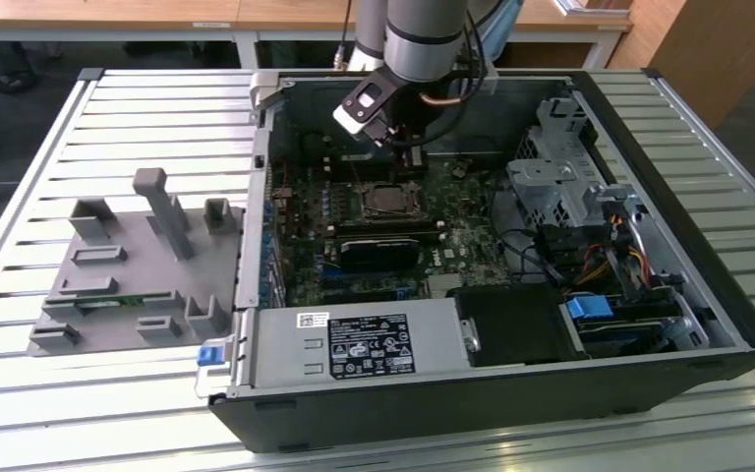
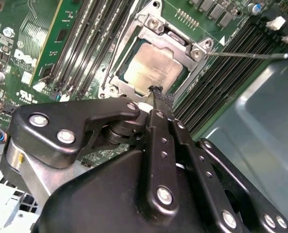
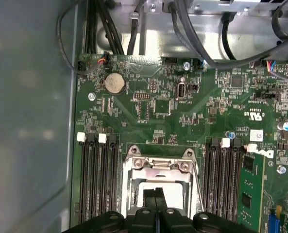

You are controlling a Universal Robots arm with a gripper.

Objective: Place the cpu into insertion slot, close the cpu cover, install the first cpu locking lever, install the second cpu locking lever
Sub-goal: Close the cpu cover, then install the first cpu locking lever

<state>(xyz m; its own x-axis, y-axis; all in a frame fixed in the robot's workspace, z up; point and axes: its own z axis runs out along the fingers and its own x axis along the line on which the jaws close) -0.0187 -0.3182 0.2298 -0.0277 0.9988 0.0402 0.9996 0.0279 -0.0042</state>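
The claw was seen closed and empty at the edge of the cpu cover, where the cpu beneath could be scraped if a push were misaligned.

The cpu has a silvery-beige metal top with a soft satin sheen. The cpu cover is bare silver metal, brighter, with shiny screw heads. The gripper is matt black, studded with bright steel screws. The motherboard is glossy green, its memory slots black plastic; its coin cell is polished metal. The computer case wall is smooth grey-blue painted metal with a dull gloss. In the exterior view the table is ribbed silvery metal that catches light. At 9 o'clock from the case a fixture looks like matt grey plastic; at 12 o'clock the desks look like pale wood.
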